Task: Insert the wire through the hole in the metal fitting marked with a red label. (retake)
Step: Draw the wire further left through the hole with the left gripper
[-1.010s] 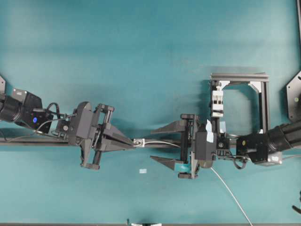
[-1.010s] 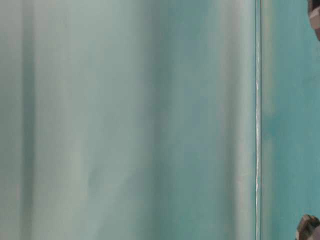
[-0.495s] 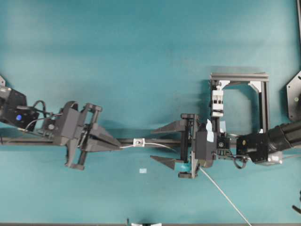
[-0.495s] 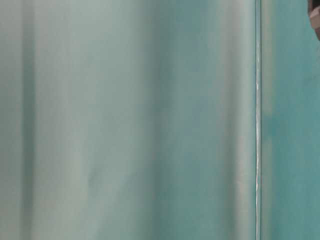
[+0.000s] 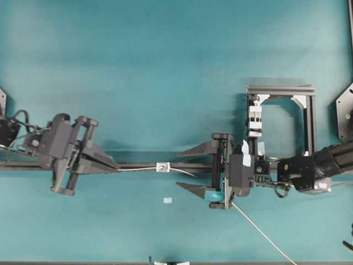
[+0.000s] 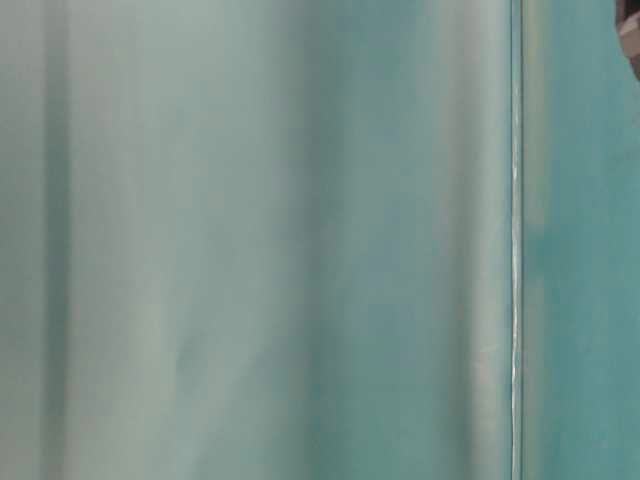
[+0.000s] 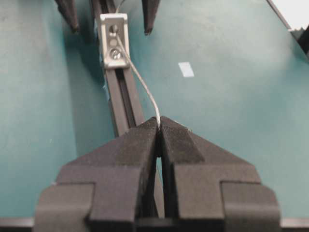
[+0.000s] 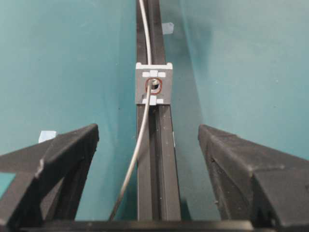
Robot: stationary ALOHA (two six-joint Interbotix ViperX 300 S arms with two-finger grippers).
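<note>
Gripping the wire between its pressed-together jaws, the left end effector sits at the left of the overhead view, with the strand running rightward from its tips along the dark rail to the metal fitting. In the right wrist view the wire passes through the red-ringed hole and continues out both sides, so the threading looks done. The wire's long axis follows the rail, and the fitting lies between the two arms, closer to the right end effector, whose jaws stand wide apart around the rail and hold nothing. Any further pull would likely run leftward along that line. Around them the teal desk lies flat, with a small pale tag just below the fitting and a dark frame to the right.
</note>
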